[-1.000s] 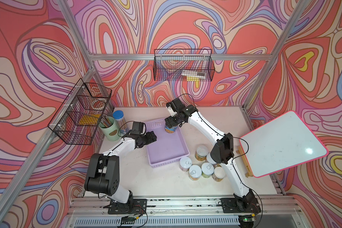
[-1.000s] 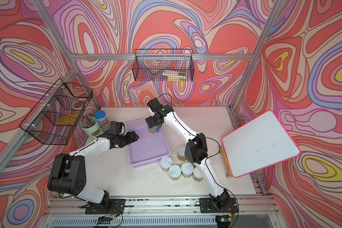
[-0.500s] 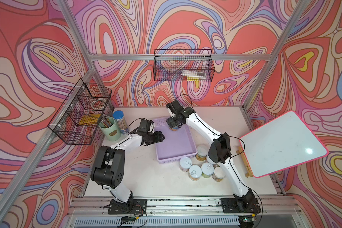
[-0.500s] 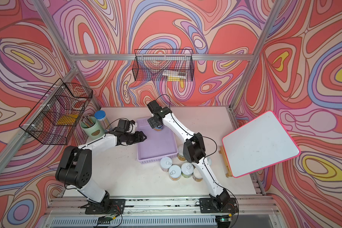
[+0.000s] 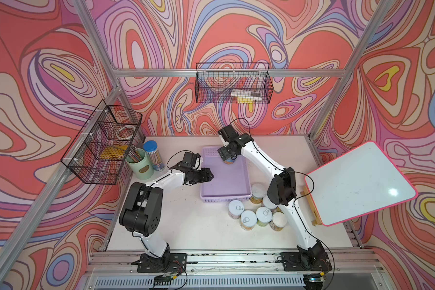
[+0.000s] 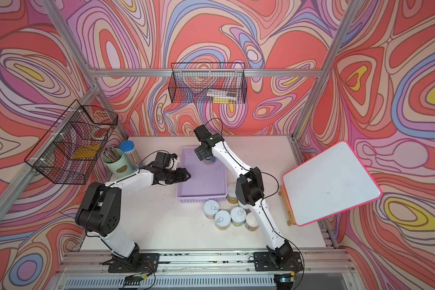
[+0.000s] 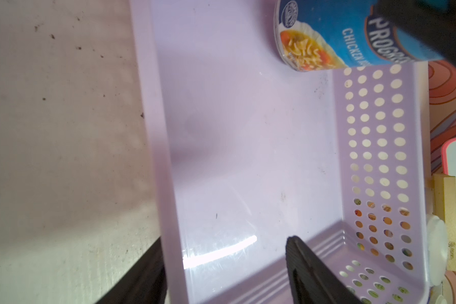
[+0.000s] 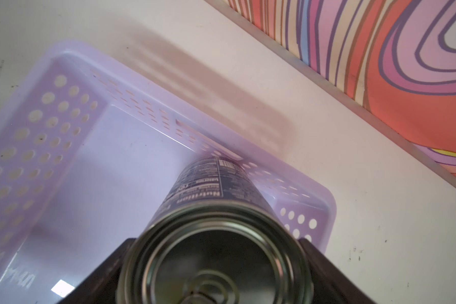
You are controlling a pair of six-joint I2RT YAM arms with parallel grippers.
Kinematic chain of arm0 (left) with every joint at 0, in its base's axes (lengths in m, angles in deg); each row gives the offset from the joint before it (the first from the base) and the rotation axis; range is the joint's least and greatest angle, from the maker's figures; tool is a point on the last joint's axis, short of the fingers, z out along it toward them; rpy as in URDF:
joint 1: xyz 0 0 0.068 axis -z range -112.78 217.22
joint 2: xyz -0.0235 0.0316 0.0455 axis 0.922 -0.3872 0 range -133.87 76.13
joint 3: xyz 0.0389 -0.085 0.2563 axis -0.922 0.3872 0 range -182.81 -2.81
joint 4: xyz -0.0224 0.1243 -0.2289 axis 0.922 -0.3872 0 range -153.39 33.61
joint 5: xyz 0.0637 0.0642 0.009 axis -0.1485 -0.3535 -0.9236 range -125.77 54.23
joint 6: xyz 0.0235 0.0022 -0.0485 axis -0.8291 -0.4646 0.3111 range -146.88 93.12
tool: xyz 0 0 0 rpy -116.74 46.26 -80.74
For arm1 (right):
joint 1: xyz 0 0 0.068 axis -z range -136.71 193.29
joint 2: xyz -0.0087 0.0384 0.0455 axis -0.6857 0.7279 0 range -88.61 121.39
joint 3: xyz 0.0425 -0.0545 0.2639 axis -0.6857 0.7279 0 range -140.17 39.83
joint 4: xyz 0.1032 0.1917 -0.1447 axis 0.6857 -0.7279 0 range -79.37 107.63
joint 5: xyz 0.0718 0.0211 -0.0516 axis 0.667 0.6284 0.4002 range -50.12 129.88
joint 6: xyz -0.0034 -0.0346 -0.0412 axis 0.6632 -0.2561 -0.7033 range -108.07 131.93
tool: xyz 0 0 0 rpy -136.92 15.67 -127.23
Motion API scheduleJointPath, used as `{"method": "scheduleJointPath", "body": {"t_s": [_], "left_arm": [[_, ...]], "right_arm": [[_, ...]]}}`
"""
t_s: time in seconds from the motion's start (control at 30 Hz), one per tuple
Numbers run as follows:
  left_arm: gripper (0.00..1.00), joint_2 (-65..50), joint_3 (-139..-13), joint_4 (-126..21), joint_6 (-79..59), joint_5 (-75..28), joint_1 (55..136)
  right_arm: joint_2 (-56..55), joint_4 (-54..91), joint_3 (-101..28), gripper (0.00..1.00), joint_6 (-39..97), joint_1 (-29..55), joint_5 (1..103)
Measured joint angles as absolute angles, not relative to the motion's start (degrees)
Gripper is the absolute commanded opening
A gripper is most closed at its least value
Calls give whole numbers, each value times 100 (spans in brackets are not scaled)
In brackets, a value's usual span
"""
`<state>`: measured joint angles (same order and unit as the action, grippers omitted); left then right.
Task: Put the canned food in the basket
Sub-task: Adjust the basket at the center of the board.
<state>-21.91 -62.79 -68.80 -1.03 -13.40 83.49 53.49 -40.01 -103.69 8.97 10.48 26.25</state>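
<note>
The lilac basket [image 5: 225,199] [image 6: 201,198] lies mid-table. My right gripper [image 5: 227,157] [image 8: 216,263] is shut on the tall blue-and-yellow can [image 5: 229,162] [image 7: 340,34] [image 8: 216,184]. It holds the can upright, low inside the basket's far end beside a perforated wall [image 8: 37,136]. My left gripper [image 5: 209,175] [image 7: 224,247] is open and straddles the basket's left wall. One finger [image 7: 306,265] is inside and the other is outside against the wall. Several short white-lidded cans [image 5: 248,221] [image 6: 222,219] stand clustered on the table by the basket's front right corner, partly behind the right arm.
A mint-green pen cup [image 5: 140,164] and a blue-lidded pencil jar [image 5: 152,155] stand at the back left. Black wire baskets hang on the left wall [image 5: 103,145] and the back wall [image 5: 232,85]. A pink-edged whiteboard [image 5: 359,183] on a wooden easel overhangs the table's right side.
The basket has slid to the right with my left gripper at its left wall, and that gripper's jaws have narrowed. My right gripper moved slightly right, still holding the tall can.
</note>
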Motion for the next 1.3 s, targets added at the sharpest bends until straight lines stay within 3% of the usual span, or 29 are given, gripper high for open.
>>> {"method": "scheduleJointPath", "body": {"t_s": [0.3,0.73,0.97,1.2,1.3], "left_arm": [[67,-2191,-6279,-6904,-103,-1357,8375],[66,-2191,-6196,-6943,-103,-1434,8375],[67,-2191,-6150,-6969,-101,-1451,8375],[69,-2191,-6144,-6971,-101,-1480,8375],[70,-2184,-6120,-6978,-101,-1493,8375]], "right_arm": [[5349,-4014,-10258,38,1082,1325,2415],[5349,-4078,-10116,43,1349,1524,2417],[5347,-4038,-10078,74,1504,1550,2422],[5338,-4014,-10061,96,1609,1576,2417],[5325,-3955,-10061,98,1611,1607,2345]]}}
